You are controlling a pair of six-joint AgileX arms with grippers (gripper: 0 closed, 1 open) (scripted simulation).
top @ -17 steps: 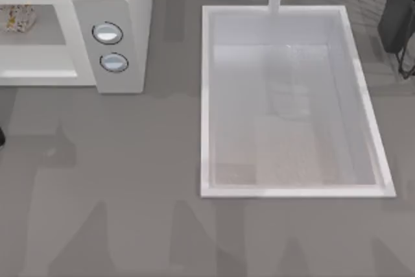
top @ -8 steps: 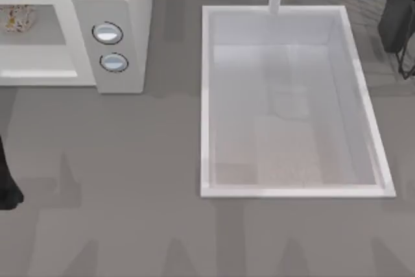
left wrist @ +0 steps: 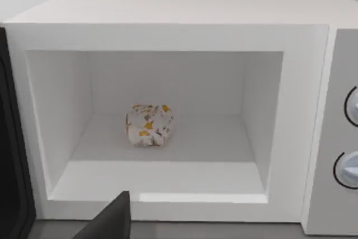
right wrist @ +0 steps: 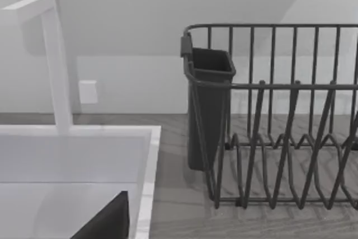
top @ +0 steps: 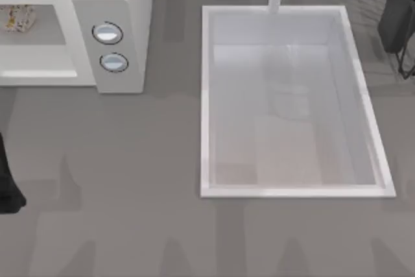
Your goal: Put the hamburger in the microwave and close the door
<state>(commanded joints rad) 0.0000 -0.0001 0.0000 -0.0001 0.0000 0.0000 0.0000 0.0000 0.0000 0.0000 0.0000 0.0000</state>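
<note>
One arm, the left point(top: 8, 186), stands at the frame's left edge before the microwave point(left wrist: 168, 116) with the hamburger point(left wrist: 149, 125) inside; jaw opening cannot be told.

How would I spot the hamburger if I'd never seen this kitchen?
Find the big white microwave at the table's far left, its cavity open. On the cavity floor sits the hamburger: a small whitish lump with dark speckles and orange-yellow patches, unlike the two round silver knobs beside it.
</note>
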